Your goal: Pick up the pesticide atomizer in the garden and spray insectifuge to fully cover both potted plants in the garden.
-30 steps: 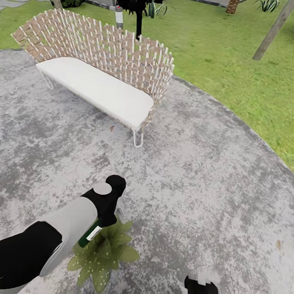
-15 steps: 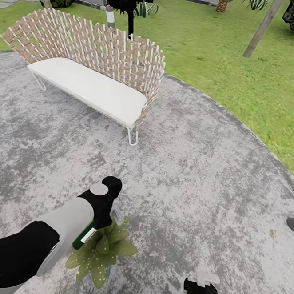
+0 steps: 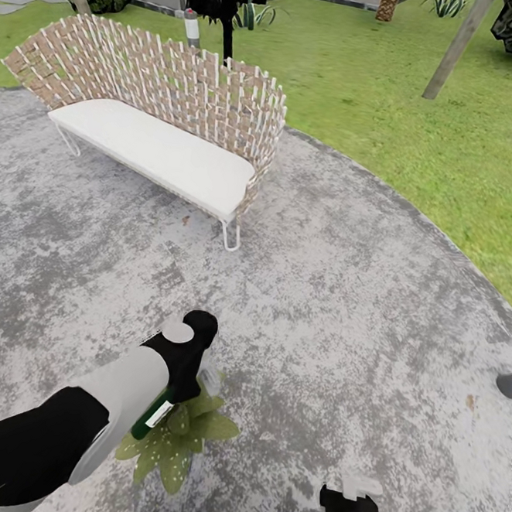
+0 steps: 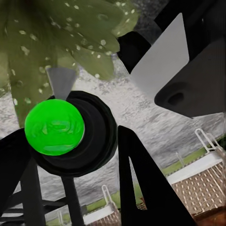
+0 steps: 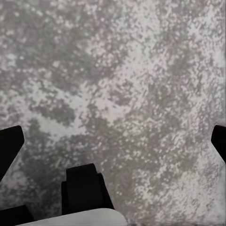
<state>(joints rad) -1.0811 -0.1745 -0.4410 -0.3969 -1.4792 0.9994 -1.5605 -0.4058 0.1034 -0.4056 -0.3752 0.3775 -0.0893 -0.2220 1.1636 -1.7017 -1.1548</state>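
Left gripper (image 3: 199,375) is clamped on the pesticide atomizer (image 4: 70,132), holding it directly above a speckled potted plant (image 3: 182,436) on the stone patio (image 3: 346,295) (a position suited to spraying downward). Right gripper (image 3: 352,503) hangs low, aperture indeterminate.

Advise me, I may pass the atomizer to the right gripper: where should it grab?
Probably the green lower body of the atomizer, which juts free, tilted, below the left gripper. Come from the robot's right side: the left arm blocks the other, and plant leaves lie underneath.
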